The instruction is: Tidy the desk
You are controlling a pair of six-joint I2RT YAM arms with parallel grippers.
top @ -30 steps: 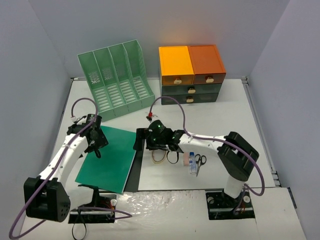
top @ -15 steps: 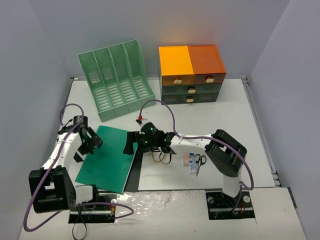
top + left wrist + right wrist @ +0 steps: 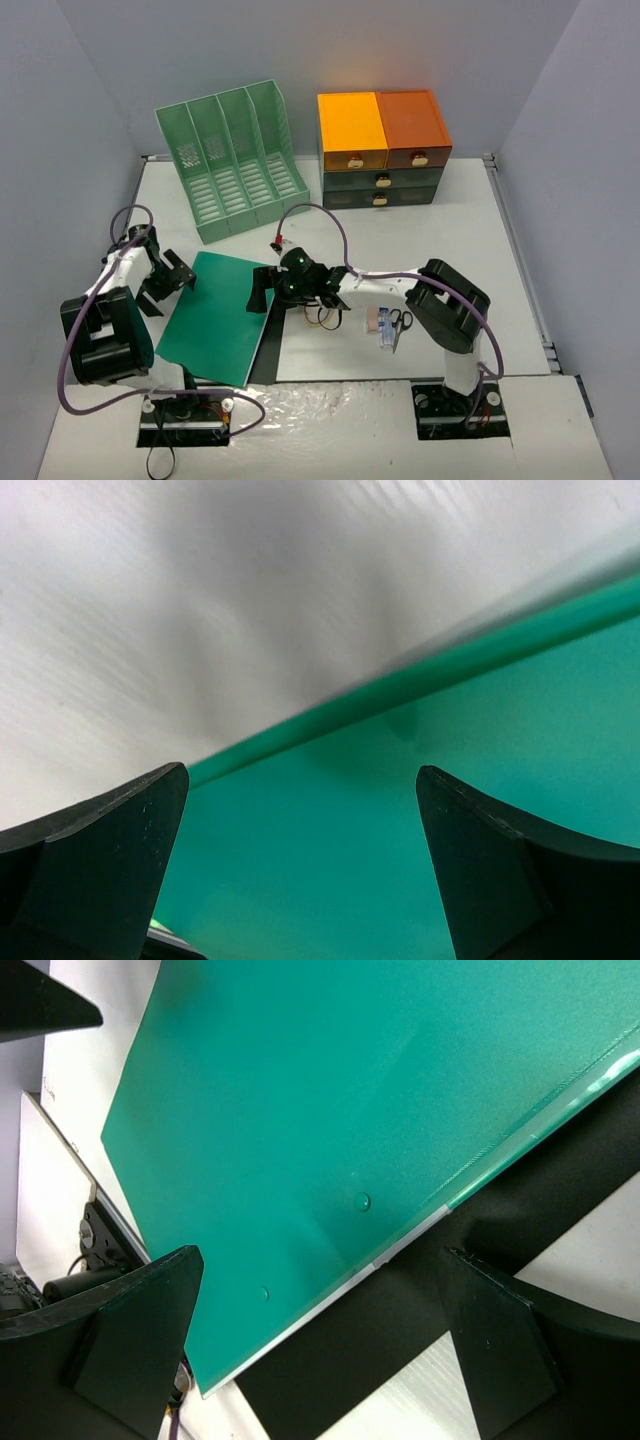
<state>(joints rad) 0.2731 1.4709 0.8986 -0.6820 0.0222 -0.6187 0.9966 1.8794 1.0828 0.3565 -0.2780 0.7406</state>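
- At folder [image 3: 215, 315] left edge: left gripper [image 3: 300, 772], spread full wide, holding nothing.
- At folder right edge, over the seam with black sheet [image 3: 268, 350]: right gripper [image 3: 322, 1255], also full wide, empty.
- White desk [image 3: 440, 235] under everything, bare stretch between cabinet [image 3: 382, 145] and arms.
- At back: rack [image 3: 232, 160] left, cabinet right, apart.
- Near right arm: scissors [image 3: 400, 325].
- Grey walls close on three sides.

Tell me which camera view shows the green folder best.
The top view: nearly the whole green folder is visible. The left wrist view shows only one edge; the right wrist view shows much of its cover.
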